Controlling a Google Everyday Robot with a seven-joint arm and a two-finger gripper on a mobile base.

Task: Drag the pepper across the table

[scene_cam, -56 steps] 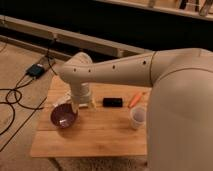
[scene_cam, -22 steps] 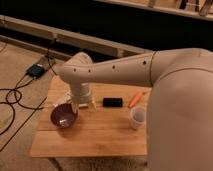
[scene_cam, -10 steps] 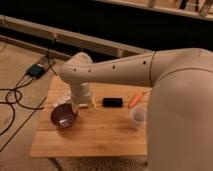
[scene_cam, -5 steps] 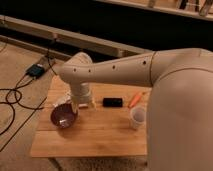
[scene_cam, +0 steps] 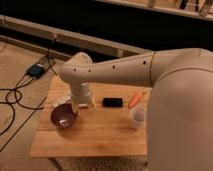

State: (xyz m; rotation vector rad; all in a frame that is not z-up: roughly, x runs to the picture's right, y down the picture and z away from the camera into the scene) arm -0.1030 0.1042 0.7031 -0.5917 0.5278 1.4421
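Change: none that I can find. Arm (scene_cam: 110,72), pepper and the other items sit where they sat in the earlier views.
Gripper (scene_cam: 82,102): raised above the left part of the desk (scene_cam: 100,135), just beside the dark bowl (scene_cam: 63,115) and mostly hidden under the wrist.
Jaws: released and partly open. They are not on the pepper.
Pepper (scene_cam: 135,99): small orange tapered piece lying on the right part of the desk, between the black block (scene_cam: 112,102) and the translucent cup (scene_cam: 138,117), which stands just in front of it. It is well apart from the gripper.
Bearing on task: I judge the drag as not yet begun, since nothing touches the pepper.
Next move, my estimate: carry the gripper rightward past the black block, lower it onto the pepper, then pull.
Risk: the cup and block crowd the pepper, so a careless approach could knock either.
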